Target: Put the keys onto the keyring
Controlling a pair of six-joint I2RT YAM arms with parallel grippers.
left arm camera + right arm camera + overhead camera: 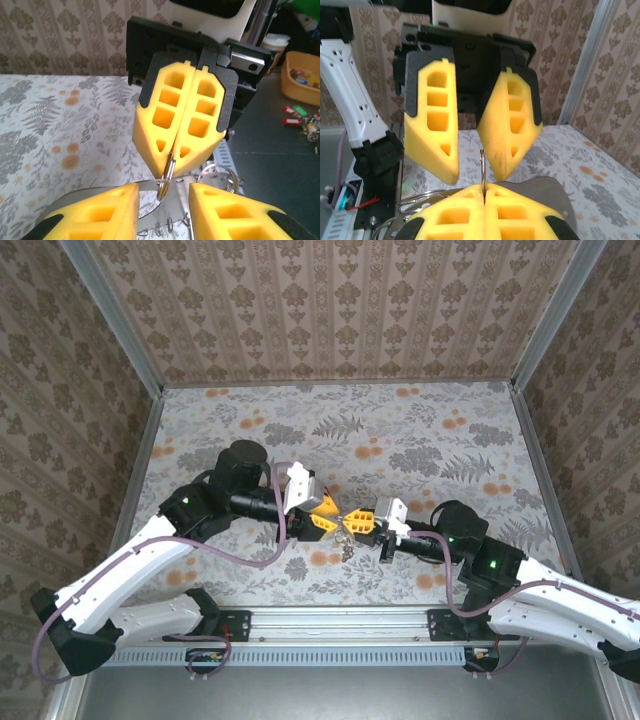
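My right gripper clamps a small ring | my left gripper stands parted close by | a metal piece with more rings already hangs from the held ring; joining remains.

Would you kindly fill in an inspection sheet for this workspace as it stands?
Surface: floral-print table.
Job's things: keyring pinched edge-on in right gripper; tiny metal bits, perhaps keys, below the grippers.
Clutter: nothing seen.
Grippers: right shut on keyring; left gripper open, facing it.
Cables: purple cables along both arms.
Surroundings: patterned walls; tagged keys and a tub beyond the table edge.
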